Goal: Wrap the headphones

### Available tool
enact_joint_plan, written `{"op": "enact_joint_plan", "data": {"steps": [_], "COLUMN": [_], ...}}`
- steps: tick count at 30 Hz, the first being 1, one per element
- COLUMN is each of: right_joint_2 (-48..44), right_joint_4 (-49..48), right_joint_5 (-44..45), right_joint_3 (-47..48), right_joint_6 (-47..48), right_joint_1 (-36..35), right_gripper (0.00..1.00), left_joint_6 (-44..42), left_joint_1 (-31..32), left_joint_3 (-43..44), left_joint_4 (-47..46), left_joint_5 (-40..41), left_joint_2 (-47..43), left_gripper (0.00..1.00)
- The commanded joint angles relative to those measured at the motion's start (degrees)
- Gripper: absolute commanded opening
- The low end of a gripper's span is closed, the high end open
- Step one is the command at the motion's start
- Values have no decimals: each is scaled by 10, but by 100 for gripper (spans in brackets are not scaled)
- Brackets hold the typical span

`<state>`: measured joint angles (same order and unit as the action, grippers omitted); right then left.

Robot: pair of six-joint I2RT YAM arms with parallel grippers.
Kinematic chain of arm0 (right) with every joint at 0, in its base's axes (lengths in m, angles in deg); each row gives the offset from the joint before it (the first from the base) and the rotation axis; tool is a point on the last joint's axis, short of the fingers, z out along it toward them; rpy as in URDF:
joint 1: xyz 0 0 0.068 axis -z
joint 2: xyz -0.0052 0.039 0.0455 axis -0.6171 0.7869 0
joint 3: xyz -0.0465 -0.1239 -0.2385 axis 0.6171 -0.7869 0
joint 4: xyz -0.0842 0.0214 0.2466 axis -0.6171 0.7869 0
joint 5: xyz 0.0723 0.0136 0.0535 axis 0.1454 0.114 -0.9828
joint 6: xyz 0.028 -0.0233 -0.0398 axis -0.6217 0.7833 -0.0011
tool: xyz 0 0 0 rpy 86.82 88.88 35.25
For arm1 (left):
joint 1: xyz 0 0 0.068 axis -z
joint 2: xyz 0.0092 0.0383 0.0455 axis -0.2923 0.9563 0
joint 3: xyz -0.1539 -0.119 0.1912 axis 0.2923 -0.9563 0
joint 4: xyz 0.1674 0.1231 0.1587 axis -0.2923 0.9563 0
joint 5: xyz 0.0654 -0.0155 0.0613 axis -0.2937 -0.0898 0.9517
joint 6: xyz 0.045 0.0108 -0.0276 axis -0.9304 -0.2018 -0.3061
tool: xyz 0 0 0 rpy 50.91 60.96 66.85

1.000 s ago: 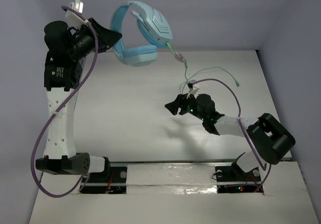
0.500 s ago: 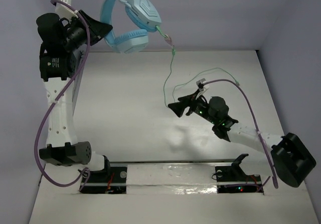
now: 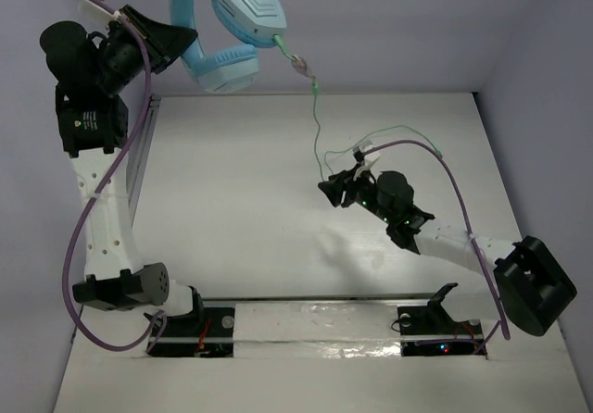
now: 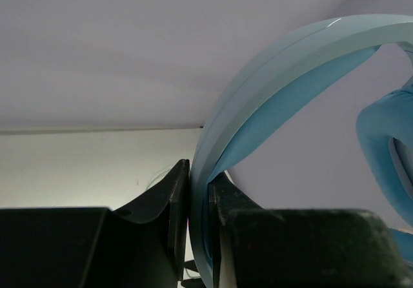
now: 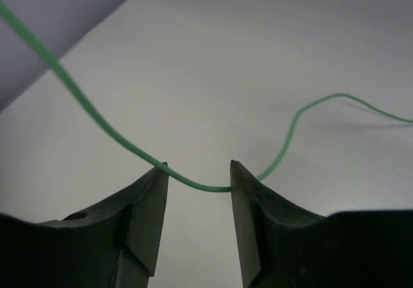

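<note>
My left gripper (image 3: 182,35) is raised high at the back left, shut on the padded headband of the light blue headphones (image 3: 227,26); the headband (image 4: 258,107) shows clamped between my fingers. The ear cups hang to the right of the gripper. The thin green cable (image 3: 316,117) drops from the upper cup to the table and loops right. My right gripper (image 3: 332,189) is open low over the table's middle; the cable (image 5: 97,117) runs across the gap at its fingertips (image 5: 199,175), unclamped.
A thick purple robot cable (image 3: 435,168) arcs over the right arm, another (image 3: 88,237) hangs along the left arm. The grey back wall stands close behind the headphones. The cable's far end (image 3: 439,157) lies toward the table's right side.
My left gripper has lifted the headphones higher and further left. My right gripper has shifted slightly right and back, with the cable now across its open jaws.
</note>
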<state>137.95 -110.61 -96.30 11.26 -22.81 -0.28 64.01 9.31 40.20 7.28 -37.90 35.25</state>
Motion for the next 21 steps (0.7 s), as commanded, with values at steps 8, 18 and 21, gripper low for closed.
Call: {"op": "enact_joint_plan", "data": {"steps": [8, 18, 21], "right_joint_2": [34, 103, 142], "right_joint_4": [-70, -120, -146], "right_joint_5": [52, -9, -15], "right_joint_3": [-32, 39, 65], "right_joint_6": [40, 61, 65], "right_joint_1": [-3, -3, -3], "right_gripper": [79, 81, 80], "left_joint_6": [72, 87, 82], "left_joint_1": [-6, -6, -6], "left_joint_3": [16, -34, -36], "left_joint_4": [-107, -136, -129], "left_joint_5": [-37, -53, -52], "left_joint_2": [-26, -40, -42], "left_gripper": [0, 0, 0]}}
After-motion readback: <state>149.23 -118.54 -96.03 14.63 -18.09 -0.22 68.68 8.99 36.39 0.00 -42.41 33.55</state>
